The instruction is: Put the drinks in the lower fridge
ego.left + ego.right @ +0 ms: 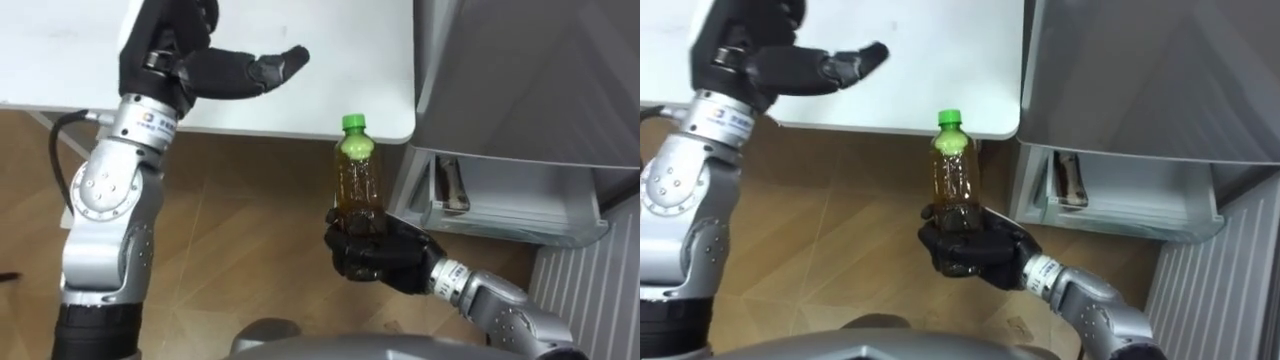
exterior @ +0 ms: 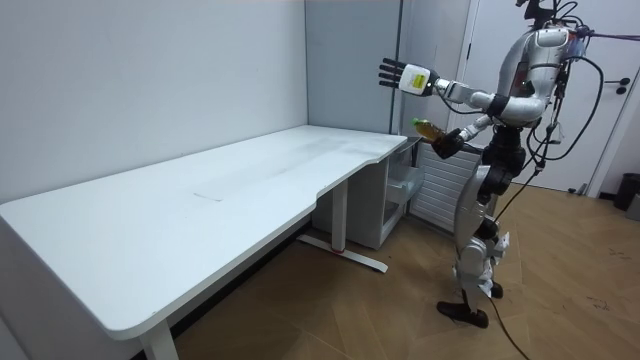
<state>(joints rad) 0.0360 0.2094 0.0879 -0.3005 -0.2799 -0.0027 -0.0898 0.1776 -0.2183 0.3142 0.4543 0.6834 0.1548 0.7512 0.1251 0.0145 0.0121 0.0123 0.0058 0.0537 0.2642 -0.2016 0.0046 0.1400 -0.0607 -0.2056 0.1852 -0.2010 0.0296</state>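
The right hand (image 1: pixel 380 250) is curled round the lower part of the bottle (image 1: pixel 358 175), which is upright, green cap up, over the floor just off the bench (image 1: pixel 330 90) edge. The left hand (image 1: pixel 200 68) hovers above the bench, fingers straight, holding nothing. The fridge (image 1: pixel 520 80) stands just beside the bench end.

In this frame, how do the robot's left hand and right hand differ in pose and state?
The left hand is open, fingers stretched out, holding nothing; the right hand is curled round the base of an upright bottle. The left hand is up over the white table; the right hand sits lower, above the wooden floor. Both are black.
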